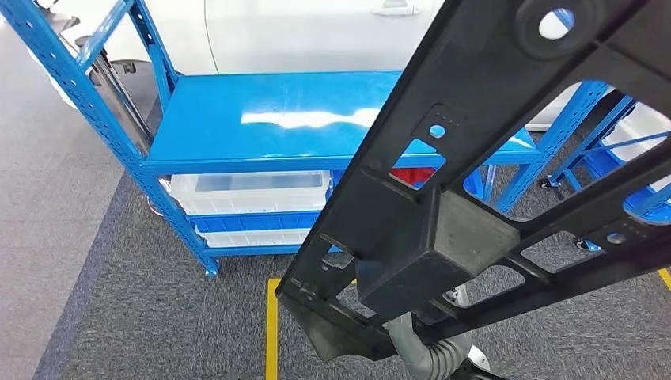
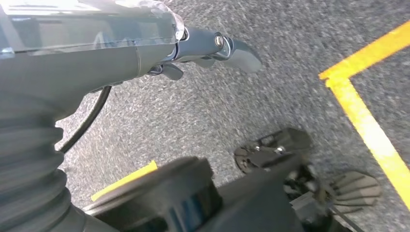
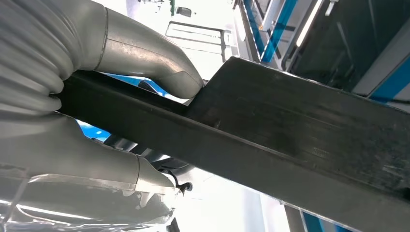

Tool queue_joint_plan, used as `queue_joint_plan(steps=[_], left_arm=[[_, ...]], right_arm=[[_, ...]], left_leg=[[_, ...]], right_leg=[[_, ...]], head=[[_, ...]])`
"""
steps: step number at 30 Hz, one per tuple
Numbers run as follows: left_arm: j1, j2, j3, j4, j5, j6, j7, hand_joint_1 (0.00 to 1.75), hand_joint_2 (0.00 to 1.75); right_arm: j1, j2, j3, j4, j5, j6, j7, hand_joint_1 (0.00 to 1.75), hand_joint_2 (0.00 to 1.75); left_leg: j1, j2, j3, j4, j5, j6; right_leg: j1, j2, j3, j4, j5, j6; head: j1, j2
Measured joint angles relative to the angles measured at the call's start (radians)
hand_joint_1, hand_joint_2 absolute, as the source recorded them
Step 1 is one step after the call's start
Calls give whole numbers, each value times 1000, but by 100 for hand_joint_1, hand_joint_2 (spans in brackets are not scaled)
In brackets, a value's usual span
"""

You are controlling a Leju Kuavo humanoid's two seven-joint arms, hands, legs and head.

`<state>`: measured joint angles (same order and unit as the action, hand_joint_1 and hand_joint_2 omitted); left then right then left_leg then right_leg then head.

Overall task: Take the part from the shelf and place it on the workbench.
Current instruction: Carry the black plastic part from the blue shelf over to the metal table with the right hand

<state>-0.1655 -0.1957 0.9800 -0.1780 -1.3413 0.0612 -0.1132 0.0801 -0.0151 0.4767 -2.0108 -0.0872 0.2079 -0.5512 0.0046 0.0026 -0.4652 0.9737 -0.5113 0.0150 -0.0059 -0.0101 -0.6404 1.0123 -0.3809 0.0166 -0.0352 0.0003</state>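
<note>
In front of the blue tabletop [image 1: 277, 119], raised high and close to my head camera, hangs the black part [image 1: 443, 229], a long openwork frame with a boxy block near its middle, running slantwise from low near the yellow floor line [image 1: 271, 332] up past the far right end of the tabletop; I judge the pick from the shelf done and the carry to the workbench in hand, with the placing not yet made; the right hand [image 3: 96, 96] is clamped on the part, its thick grey thumb pressed on one face of a flat black bar and the rest of the hand under the other face, as the right wrist view shows; in the head view a grey ribbed arm [image 1: 427, 352] rises beneath the part's lower end, the hand's thumb showing in front of the frame's lower edge; the left hand [image 2: 203, 50] hangs beside the body over the grey carpet [image 2: 241, 106], holding nothing, its dark fingers stretched out rather than curled; the tabletop's surface lies bare and glossy, white bins [image 1: 253, 194] on the level beneath it; next, I reckon, the part must be brought over the tabletop, tipped flatter and lowered before the grip loosens; a one-handed hold near the end of so long a piece could let it swing or catch the blue upright [image 1: 79, 87] to the tabletop's left.
</note>
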Motion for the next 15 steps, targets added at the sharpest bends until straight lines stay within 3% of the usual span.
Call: queue_joint_plan(steps=[2, 4, 5, 6, 7, 9, 11, 13, 15], left_arm=[[0, -1, 0, 0, 0, 1, 1, 0, 175], [0, -1, 0, 0, 0, 1, 1, 0, 175], [1, -1, 0, 0, 1, 2, 1, 0, 175], [2, -1, 0, 0, 1, 2, 1, 0, 175], [3, -1, 0, 0, 2, 3, 0, 0, 175], [3, -1, 0, 0, 2, 4, -2, 0, 175], [4, -1, 0, 0, 3, 5, -5, 0, 175], [4, -1, 0, 0, 5, 7, -13, 0, 175], [4, -1, 0, 0, 9, 10, -24, 0, 175]], right_arm=[[-3, 0, 0, 0, -3, 0, 5, 175, 175], [-5, 0, 0, 0, -6, 1, 8, 175, 175], [-5, -1, 0, 1, -8, 1, 10, 175, 175], [-6, -1, 0, 1, -10, 2, 11, 175, 175], [-6, -2, 0, 2, -12, 4, 13, 175, 175], [-9, -3, 0, 4, -15, 7, 14, 175, 175], [-13, -3, 0, 5, -17, 12, 14, 175, 175], [-15, -3, 0, 6, -21, 16, 14, 175, 175], [-16, -4, 0, 8, -30, 21, 16, 175, 175]], left_leg=[[4, 4, -21, -4, 25, 13], [3, 5, -50, -3, 48, 18], [2, 6, -66, -1, 60, 17], [2, 6, -83, 2, 72, 16], [2, 6, -99, 6, 82, 14], [2, 6, -129, 16, 99, 8], [0, 4, -148, 26, 112, -1], [-1, 4, -155, 27, 124, -13], [1, 5, -159, 25, 129, -25]], right_leg=[[-3, 4, -22, 57, -69, 11], [-6, 5, -57, 181, -168, 19], [-8, 5, -69, 243, -195, 23], [-8, 5, -67, 280, -198, 25], [-9, 5, -48, 283, -181, 26], [-10, 6, 41, 180, -131, 22], [-6, 7, 137, 37, -131, 10], [1, 8, 166, -23, -147, -7], [0, 9, 155, -26, -133, -25]], head=[[0, 0], [0, 0], [0, 0], [0, 0], [0, 0], [0, 0], [0, 0], [-1, 0], [-1, 0]])
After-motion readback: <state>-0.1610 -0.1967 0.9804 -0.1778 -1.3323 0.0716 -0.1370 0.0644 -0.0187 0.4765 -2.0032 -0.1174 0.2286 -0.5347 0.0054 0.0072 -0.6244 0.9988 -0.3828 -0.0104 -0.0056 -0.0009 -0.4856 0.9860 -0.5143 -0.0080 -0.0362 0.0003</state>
